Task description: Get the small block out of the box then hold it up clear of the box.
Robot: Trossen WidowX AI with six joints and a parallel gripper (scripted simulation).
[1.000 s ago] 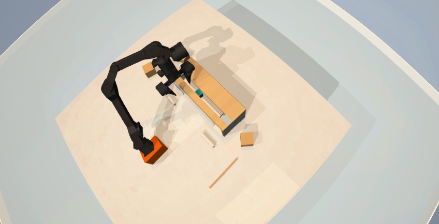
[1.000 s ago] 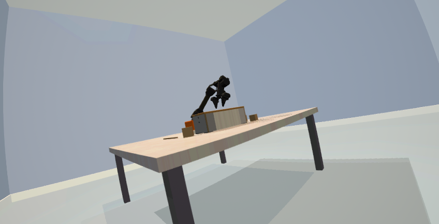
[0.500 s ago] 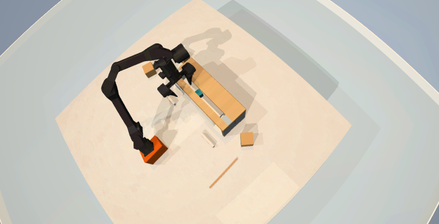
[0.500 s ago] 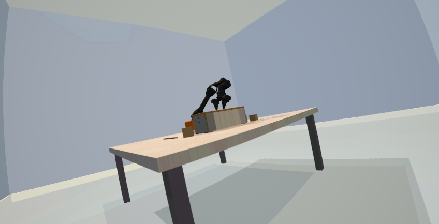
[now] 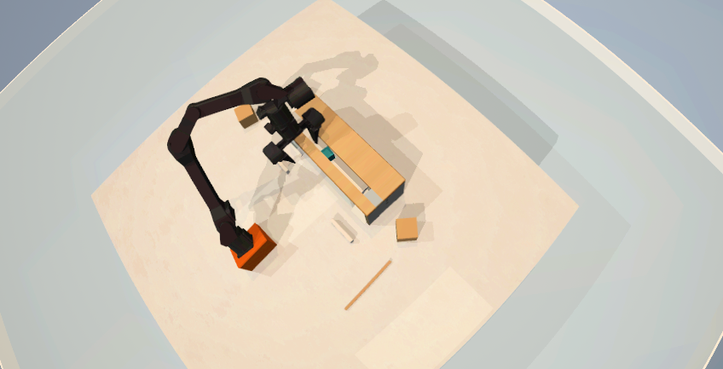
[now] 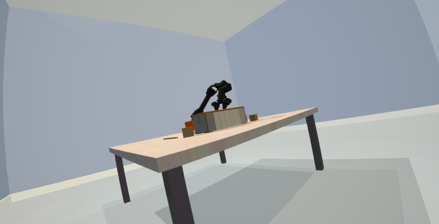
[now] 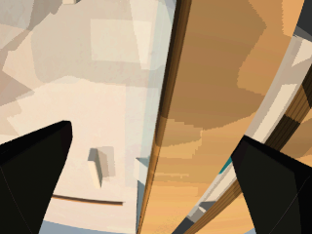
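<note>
Tool [image 5: 295,148] just beside boxed block [image 5: 328,152]

We see a slim black arm [image 5: 195,162] of jointed, rounded segments rising from an orange block-shaped base [image 5: 255,247]. Its gripper [image 5: 299,143] is matt black, with two broad, wedge-shaped fingers.

Wooden box [image 7: 209,85], top panel running lengthwise; teal block [image 7: 225,167] glimpsed inside; dark fingertips spread wide, empty; thin stick [image 7: 88,201] on table [image 7: 58,92].
</note>
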